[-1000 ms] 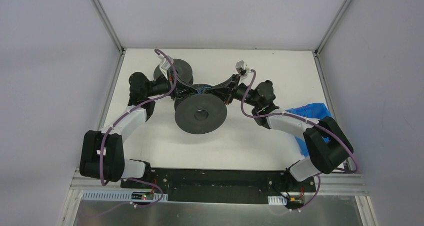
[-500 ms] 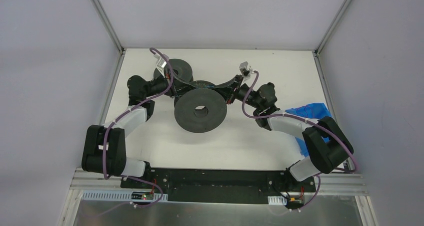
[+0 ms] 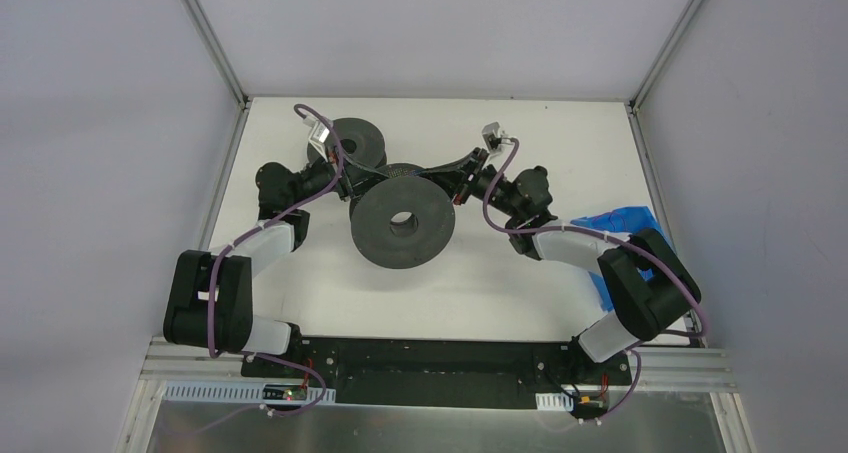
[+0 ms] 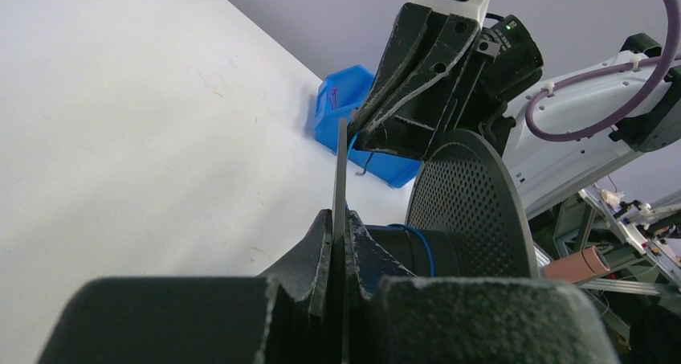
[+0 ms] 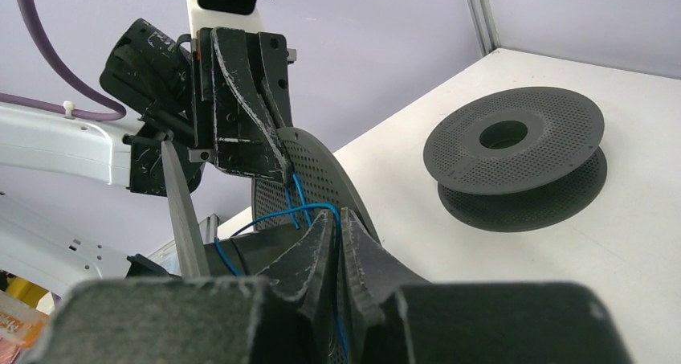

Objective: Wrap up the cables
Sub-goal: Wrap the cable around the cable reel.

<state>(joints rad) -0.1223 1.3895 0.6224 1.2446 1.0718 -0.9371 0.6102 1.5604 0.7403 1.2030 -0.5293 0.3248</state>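
A large dark grey spool (image 3: 403,223) is held tilted above the table between both grippers. My left gripper (image 3: 352,181) is shut on one thin flange of it, seen edge-on in the left wrist view (image 4: 341,219). A thin blue cable (image 4: 423,243) is wound round the spool's hub. My right gripper (image 3: 452,180) is shut on this blue cable (image 5: 297,209), which loops from the jaws (image 5: 337,215) to the hub. No reddish-brown cable shows.
A second dark grey spool (image 3: 352,143) lies flat on the table behind the left gripper, also in the right wrist view (image 5: 514,155). A blue bin (image 3: 620,235) sits at the table's right edge.
The left gripper has drawn back to the left and turned the spool a little more upright. The right gripper has moved slightly right with the cable.
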